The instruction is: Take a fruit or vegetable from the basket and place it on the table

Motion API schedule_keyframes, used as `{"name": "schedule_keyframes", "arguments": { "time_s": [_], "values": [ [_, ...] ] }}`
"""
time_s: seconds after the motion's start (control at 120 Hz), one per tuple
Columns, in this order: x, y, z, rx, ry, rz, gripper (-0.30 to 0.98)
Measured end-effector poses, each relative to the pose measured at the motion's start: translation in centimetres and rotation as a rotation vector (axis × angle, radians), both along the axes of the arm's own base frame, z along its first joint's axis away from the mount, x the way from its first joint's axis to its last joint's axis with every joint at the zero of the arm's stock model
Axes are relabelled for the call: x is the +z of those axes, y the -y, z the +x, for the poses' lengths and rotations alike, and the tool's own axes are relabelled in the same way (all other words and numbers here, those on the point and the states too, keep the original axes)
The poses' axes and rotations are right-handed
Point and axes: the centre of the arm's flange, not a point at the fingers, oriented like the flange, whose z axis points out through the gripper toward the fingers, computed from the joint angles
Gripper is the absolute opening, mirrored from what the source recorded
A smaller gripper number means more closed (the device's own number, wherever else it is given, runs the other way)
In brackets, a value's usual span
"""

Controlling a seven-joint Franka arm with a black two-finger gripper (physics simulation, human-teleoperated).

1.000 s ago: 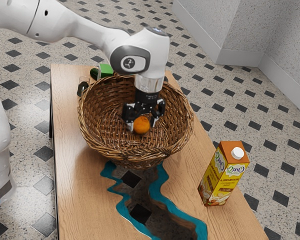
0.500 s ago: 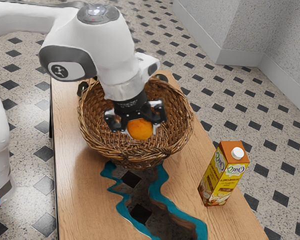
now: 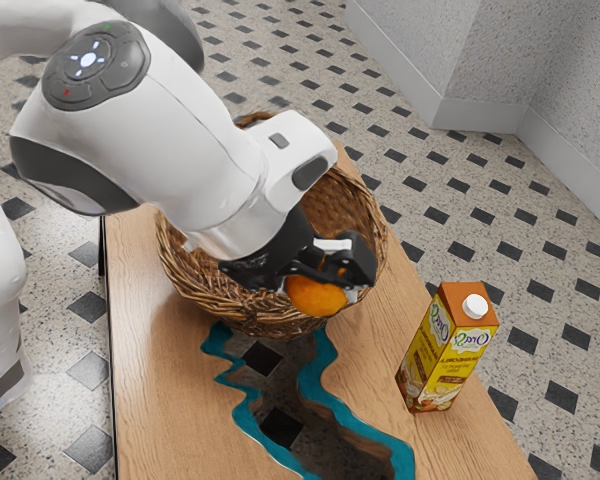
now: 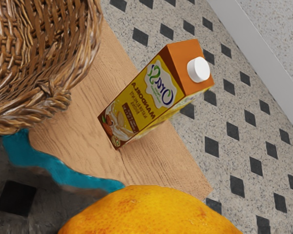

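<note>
The gripper holds the orange fruit clamped above the basket's rim. In the exterior view, a carton stands at the fruit's four o'clock.

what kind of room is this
Probably a home kitchen or dining area, though no stove or sink confirms it. The clues are a speckled floor with dark diamonds, a wooden table with a wicker basket, and a drink carton.

From above, the exterior view faces down; the black two-fingered hand gives a nearer, slanting-down view; both share the brown wicker basket and tall yellow-orange boxy carton.
</note>
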Motion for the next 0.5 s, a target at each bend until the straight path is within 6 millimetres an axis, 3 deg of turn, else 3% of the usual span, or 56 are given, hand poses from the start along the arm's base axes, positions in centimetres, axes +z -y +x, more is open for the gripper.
{"name": "schedule_keyframes", "arguments": {
  "time_s": [0.183, 0.325, 0.5],
  "values": [
    [-2.0, 1.9, 0.0, -0.012, -0.072, -0.067, 0.33],
    [-2.2, 2.1, 0.0, 0.005, -0.080, -0.095, 0.54],
    [-2.4, 1.6, 0.6, 0.042, -0.080, -0.113, 0.64]
  ]
}}
